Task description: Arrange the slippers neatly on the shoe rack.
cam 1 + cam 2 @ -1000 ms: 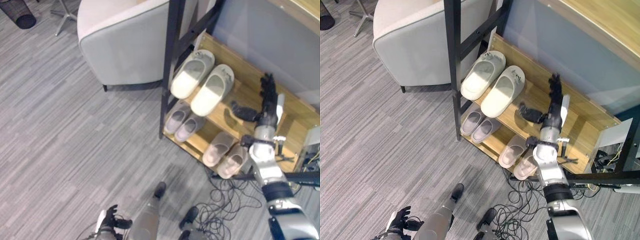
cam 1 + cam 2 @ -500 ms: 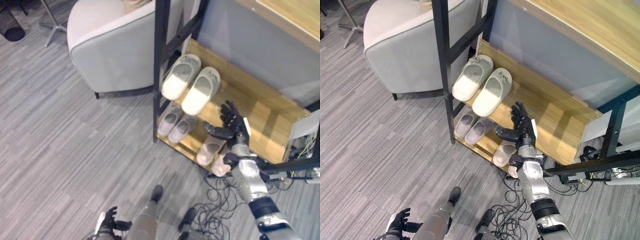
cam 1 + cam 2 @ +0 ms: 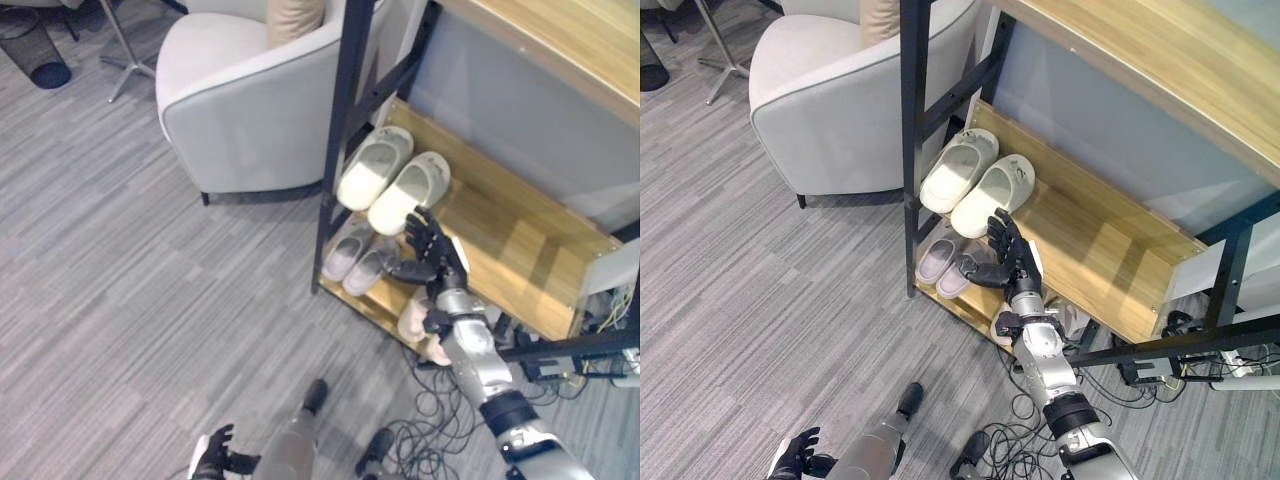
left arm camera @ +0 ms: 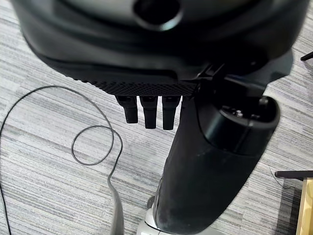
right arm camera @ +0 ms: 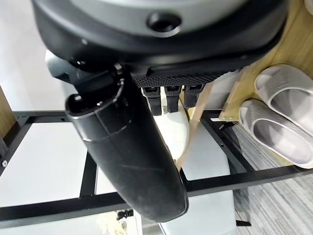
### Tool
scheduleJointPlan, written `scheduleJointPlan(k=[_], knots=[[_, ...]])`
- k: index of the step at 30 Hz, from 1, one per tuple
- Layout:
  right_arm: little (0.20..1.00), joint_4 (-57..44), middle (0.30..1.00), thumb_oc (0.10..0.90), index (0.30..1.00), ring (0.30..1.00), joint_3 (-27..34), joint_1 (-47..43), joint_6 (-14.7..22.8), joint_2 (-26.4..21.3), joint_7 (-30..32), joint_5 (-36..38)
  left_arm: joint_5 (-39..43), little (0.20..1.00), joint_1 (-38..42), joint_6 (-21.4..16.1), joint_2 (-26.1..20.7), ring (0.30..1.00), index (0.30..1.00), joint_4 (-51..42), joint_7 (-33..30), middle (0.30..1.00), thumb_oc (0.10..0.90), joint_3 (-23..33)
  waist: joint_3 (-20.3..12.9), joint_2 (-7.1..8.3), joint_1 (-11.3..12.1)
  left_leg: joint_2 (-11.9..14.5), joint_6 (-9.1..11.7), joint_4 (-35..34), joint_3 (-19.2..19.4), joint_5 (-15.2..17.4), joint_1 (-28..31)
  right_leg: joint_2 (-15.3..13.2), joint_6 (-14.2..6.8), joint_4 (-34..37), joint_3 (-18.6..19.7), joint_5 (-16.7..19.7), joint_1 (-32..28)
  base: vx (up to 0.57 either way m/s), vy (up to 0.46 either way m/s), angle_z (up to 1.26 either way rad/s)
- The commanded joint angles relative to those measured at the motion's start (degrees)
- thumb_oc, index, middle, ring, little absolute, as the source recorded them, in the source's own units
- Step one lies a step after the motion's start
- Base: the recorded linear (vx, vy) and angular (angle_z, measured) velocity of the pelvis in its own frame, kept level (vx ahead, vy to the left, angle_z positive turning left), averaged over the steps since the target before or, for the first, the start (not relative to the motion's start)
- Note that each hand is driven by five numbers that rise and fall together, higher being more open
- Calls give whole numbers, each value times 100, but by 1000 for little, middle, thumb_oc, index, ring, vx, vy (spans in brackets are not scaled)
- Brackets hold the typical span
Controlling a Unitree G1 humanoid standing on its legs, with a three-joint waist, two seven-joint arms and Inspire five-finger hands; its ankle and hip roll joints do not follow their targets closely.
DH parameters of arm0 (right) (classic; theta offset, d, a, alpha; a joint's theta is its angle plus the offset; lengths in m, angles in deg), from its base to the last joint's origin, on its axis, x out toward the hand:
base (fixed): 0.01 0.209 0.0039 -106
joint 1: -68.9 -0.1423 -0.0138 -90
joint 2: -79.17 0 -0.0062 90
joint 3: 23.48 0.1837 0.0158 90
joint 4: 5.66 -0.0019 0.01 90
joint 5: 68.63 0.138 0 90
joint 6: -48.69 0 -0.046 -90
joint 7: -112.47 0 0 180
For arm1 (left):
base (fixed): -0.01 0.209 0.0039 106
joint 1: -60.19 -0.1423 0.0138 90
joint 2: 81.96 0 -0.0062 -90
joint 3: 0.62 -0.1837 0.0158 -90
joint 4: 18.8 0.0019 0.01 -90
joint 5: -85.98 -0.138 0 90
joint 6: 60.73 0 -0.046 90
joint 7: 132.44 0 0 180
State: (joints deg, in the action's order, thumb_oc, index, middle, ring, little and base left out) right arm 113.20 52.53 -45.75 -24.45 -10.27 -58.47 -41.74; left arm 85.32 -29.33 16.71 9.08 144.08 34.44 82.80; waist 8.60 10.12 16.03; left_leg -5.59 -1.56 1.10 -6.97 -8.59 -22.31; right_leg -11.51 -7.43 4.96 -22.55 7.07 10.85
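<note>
In the left eye view, the right robot hand (image 3: 428, 250) is raised in front of the shoe rack (image 3: 520, 235), with its fingers spread apart and holding nothing. The white slippers (image 3: 392, 180) lie side by side on the upper shelf, just beyond the fingertips of this hand. A grey pair (image 3: 358, 262) stands on the lower shelf, to the left of the hand and a little below it. A beige pair (image 3: 415, 318) is under the hand, partly hidden by the wrist. The left robot hand (image 3: 212, 458) hangs low near the floor, with fingers loosely relaxed, idle.

In the right eye view, the same right hand (image 3: 1006, 252) is close to the toe of the nearer white slipper (image 3: 992, 195) but seems not to touch it. An armchair (image 3: 830, 110) stands left of the rack.

In the left wrist view, the fingers (image 4: 149, 111) are extended over the carpet.

In the right wrist view, the thumb (image 5: 129, 156) stands away from the fingers (image 5: 168, 97), and the grey slippers (image 5: 279, 110) show beside them.

The pairs look already tidy, so probably only a small correction remains. The hand should push gently with flat fingers on the heel side, so that no slipper turns or slides off the shelf edge.
</note>
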Motion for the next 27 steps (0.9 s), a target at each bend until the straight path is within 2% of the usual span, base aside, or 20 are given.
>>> scheduleJointPlan(k=[1, 5, 9, 12, 15, 17, 18, 22, 23, 27], knots=[[900, -190, 900, 800, 900, 900, 317, -1071, 530, -314, 253, -343, -80, 900, 110, -140, -84, 900, 900, 231, -158, 900, 800, -175, 115, -98, 202, -7, 74, -610, -53, 495, 763, 113, -236, 4, -57, 341, -683, 0, 0, 0], [900, -226, 900, 800, 900, 900, 368, -1142, 548, -346, 330, -363, -83, 900, 116, -146, -79, 900, 900, 234, -183, 900, 800, -187, 109, -100, 211, -24, 75, -610, -61, 496, 767, 110, -240, 4, -78, 344, -699, 0, 0, 0], [900, -732, 900, 800, 900, 900, 491, -714, 522, -526, 502, -946, -181, 900, 115, -88, -97, 900, 900, 329, -188, 900, 800, -31, 83, -79, 136, -12, 62, -610, -43, 525, 850, 122, -253, -27, -29, 394, -749, 0, 0, 0], [900, -979, 900, 800, 900, 900, 592, -334, 524, -506, 443, -1009, -207, 900, 81, -68, -108, 900, 900, 360, -162, 900, 800, 29, 41, -94, 90, -3, 58, -610, -17, 542, 921, 118, -255, -46, 4, 400, -795, 18, 6, 2], [900, -2059, 900, 800, 900, 900, 1031, 701, 514, -806, 420, -1654, -62, 900, -16, -130, -62, 900, 900, 283, -10, 900, 800, 328, -68, -163, -57, 14, 41, -610, 71, 582, 1111, 95, -269, -110, 66, 399, -905, 43, 7, -2], [900, -2351, 900, 800, 900, 900, 1154, 995, 505, -836, 391, -1810, 3, 900, -71, -149, -53, 900, 900, 250, 42, 900, 800, 404, -116, -178, -99, 18, 36, -610, 75, 560, 1134, 89, -270, -119, 75, 401, -917, 0, 0, 0], [900, -2798, 900, 800, 900, 900, 1324, 1540, 538, -852, 216, -1960, 87, 900, -112, -153, -21, 900, 900, 251, 68, 900, 800, 587, -172, -220, -207, 44, 41, -610, 135, 560, 1233, 89, -264, -148, 110, 362, -974, 10, -5, -9], [900, -3026, 900, 800, 900, 900, 1365, 2379, 486, -778, -161, -1990, 45, 900, -164, -123, 40, 900, 900, 318, 95, 900, 800, 709, -275, -275, -351, 93, 45, -610, 275, 592, 1456, 90, -242, -198, 180, 293, -1120, 15, -32, -20], [900, -2878, 900, 800, 900, 900, 1332, 2794, 405, -792, -380, -2006, -18, 900, -177, -99, 68, 900, 900, 352, 133, 900, 800, 779, -379, -314, -473, 129, 59, -610, 348, 606, 1576, 98, -224, -202, 215, 252, -1185, 18, -53, -34], [900, -1814, 900, 800, 900, 900, 1231, 3347, 212, -657, -378, -2307, -304, 900, -179, -15, 106, 900, 900, 467, 99, 900, 800, 770, -538, -378, -664, 217, 115, -610, 482, 613, 1769, 143, -186, -133, 290, 147, -1310, -12, -58, -24]])
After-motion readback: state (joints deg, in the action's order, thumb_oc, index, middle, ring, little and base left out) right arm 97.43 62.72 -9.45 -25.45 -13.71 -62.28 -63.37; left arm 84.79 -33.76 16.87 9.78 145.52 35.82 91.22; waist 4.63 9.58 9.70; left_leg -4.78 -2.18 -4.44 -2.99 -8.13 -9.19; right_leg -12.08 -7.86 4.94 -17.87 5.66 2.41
